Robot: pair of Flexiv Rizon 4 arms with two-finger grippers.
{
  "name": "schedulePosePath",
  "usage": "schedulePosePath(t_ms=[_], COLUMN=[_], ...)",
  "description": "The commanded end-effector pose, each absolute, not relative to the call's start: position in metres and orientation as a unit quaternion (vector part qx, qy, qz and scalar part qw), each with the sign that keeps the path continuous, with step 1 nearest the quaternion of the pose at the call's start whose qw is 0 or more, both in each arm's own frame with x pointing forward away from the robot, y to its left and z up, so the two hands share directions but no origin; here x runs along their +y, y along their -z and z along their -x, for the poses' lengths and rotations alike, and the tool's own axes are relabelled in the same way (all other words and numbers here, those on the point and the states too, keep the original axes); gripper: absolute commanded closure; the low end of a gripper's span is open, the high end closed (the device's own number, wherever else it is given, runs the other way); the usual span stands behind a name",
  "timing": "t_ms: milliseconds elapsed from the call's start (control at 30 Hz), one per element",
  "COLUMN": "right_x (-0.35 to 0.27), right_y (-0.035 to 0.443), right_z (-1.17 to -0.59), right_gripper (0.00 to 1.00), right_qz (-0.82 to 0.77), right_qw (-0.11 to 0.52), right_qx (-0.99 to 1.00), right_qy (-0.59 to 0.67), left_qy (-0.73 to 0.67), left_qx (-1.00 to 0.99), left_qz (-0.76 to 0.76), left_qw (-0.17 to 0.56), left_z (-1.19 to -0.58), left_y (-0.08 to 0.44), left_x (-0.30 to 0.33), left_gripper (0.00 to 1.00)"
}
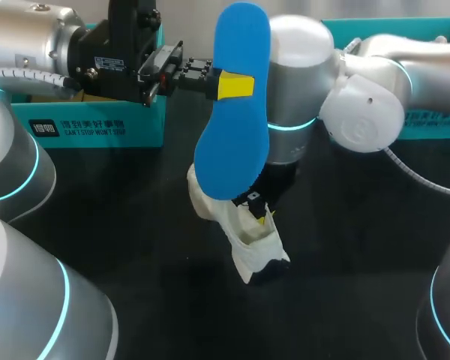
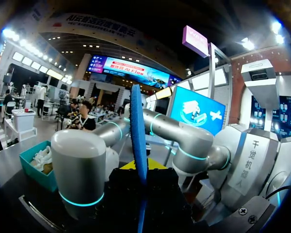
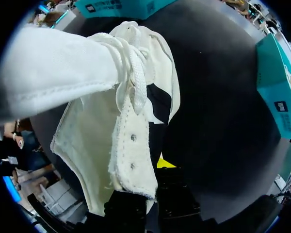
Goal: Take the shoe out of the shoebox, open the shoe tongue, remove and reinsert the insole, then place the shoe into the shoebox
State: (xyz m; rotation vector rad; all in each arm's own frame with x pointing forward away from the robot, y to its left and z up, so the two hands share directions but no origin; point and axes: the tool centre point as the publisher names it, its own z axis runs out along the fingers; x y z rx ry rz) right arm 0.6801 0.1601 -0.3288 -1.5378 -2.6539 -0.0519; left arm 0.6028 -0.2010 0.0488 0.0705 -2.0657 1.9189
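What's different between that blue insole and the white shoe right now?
The insole is blue and flat; the shoe is white and bulky. The insole is held upright in the air by the left claw; the shoe rests on the table, gripped by the right claw. Shared: each is clamped in one claw.

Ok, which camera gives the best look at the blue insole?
The head view: the insole shows its broad blue face, held upright in the left gripper above the shoe. The left wrist view catches it only edge-on. The right wrist view shows none of it.
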Motion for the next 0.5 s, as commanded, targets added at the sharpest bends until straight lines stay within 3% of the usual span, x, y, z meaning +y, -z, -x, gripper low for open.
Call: schedulePosePath(t_ms=[33,500], right_x=[0.1668,0.1759], right_y=[0.3277,0.3377], right_z=[-0.6788,-0.6730], right_gripper=[1.00,1.00], right_qz=[0.529,0.604], right_qw=[0.038,0.044], right_qx=[-0.847,-0.795], right_qy=[0.012,0.031], left_qy=[-0.672,-0.672], left_qx=[-0.723,-0.723], left_qz=[-0.024,-0.024], left_qw=[0.161,0.161], left_z=[-0.6036,-0.6036], left_y=[-0.0489,-0.0489], left_x=[-0.2020,-0.2020], left_gripper=[1.00,1.00])
